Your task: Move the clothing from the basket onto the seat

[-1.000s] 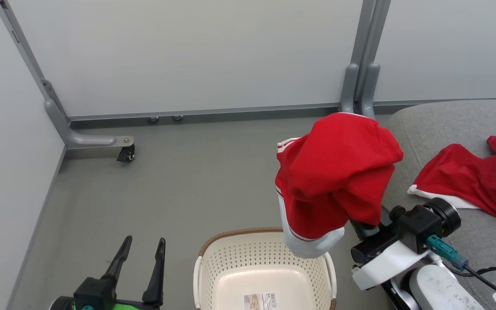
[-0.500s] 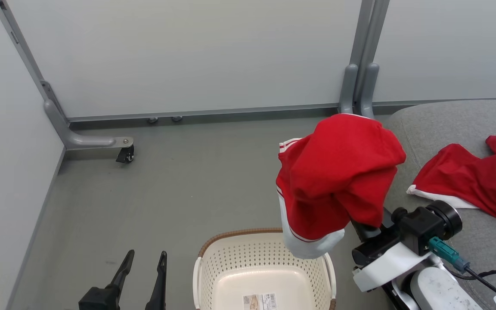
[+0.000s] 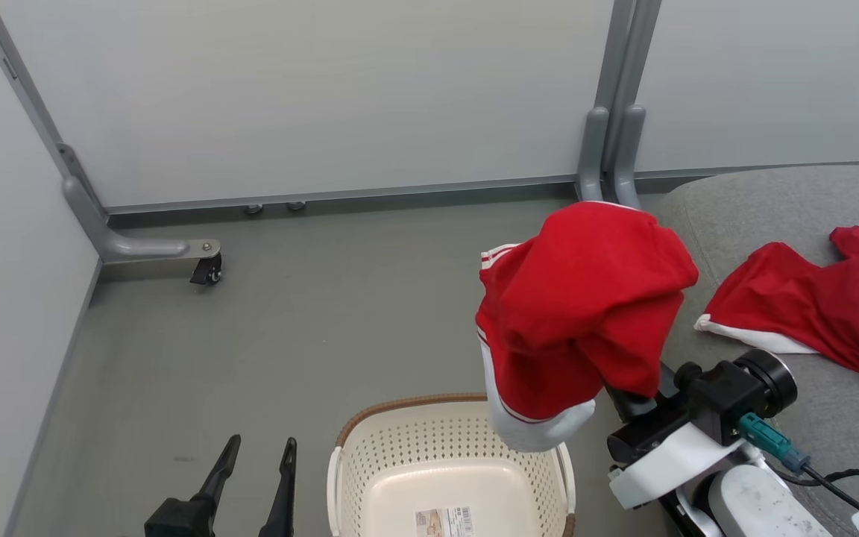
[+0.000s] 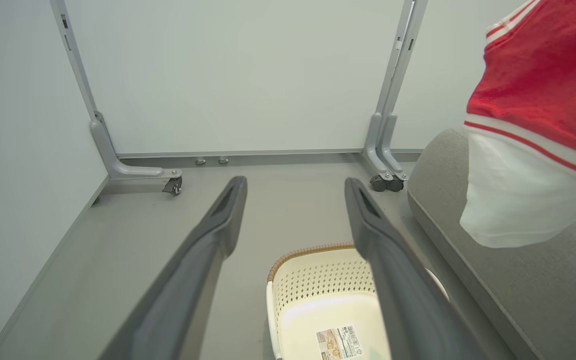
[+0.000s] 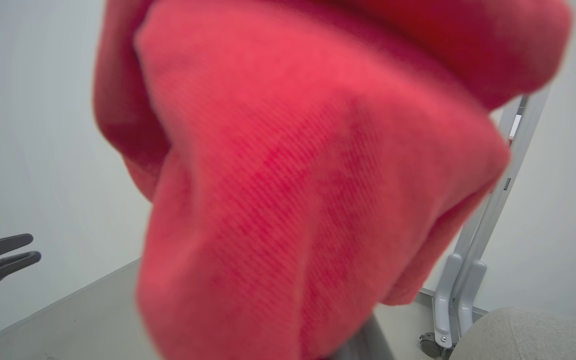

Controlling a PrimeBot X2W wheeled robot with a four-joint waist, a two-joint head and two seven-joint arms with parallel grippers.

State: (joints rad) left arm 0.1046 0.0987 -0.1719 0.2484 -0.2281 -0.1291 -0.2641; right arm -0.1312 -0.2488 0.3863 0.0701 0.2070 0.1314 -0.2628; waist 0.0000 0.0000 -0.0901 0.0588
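- Held garment (image 3: pixel 582 313): red, with a white hem and striped bands. It is draped over the right gripper (image 3: pixel 627 403) and raised clear of the basket (image 3: pixel 400 406). The white hem hangs above the basket's far right corner, beside the left edge of the seat (image 3: pixel 757 201).
- Right gripper: its fingers are clenched on the cloth. In the right wrist view the red fabric (image 5: pixel 308 200) is seen close up and blurred.
- Second garment (image 3: pixel 810 309): red with white trim, laid flat on the seat at far right.
- Basket: cream with a brown rim, set on the floor (image 3: pixel 288 321) at near centre, left of the seat. A label (image 3: pixel 444 520) is seen on its bottom.
- Left gripper (image 3: pixel 262 441): at near left, its fingers (image 4: pixel 228 210) spread apart and nothing held between them. It stands left of the basket, well apart from the garments.
- Seat: grey cushion at right.
- Panels (image 3: pixel 325 97): pale walls at far and left, carried on grey posts (image 3: pixel 608 142) with a caster (image 3: pixel 207 273).
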